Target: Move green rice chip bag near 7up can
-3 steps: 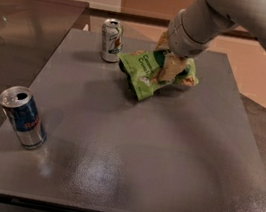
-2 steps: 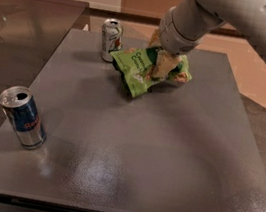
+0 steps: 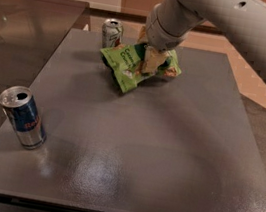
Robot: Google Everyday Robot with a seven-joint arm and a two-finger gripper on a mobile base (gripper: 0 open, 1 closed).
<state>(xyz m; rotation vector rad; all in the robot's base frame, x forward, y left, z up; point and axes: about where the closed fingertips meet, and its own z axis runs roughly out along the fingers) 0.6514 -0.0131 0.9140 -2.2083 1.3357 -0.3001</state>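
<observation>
Two jaws pinching green rice chip bag [image 3: 123, 67], beside 7up can [image 3: 111, 33], table [image 3: 164, 159] rear.

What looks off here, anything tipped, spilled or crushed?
Nothing spilled or tipped. The green rice chip bag is crumpled, pinched by the hand beside the upright 7up can; the blue can stands upright too.

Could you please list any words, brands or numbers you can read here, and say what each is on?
On the green chip bag, held in the gripper near the silver can: dark green lettering, too blurred to read.
On the blue can: red lettering, too blurred to read.
On the silver can: green marks, nothing readable.
</observation>
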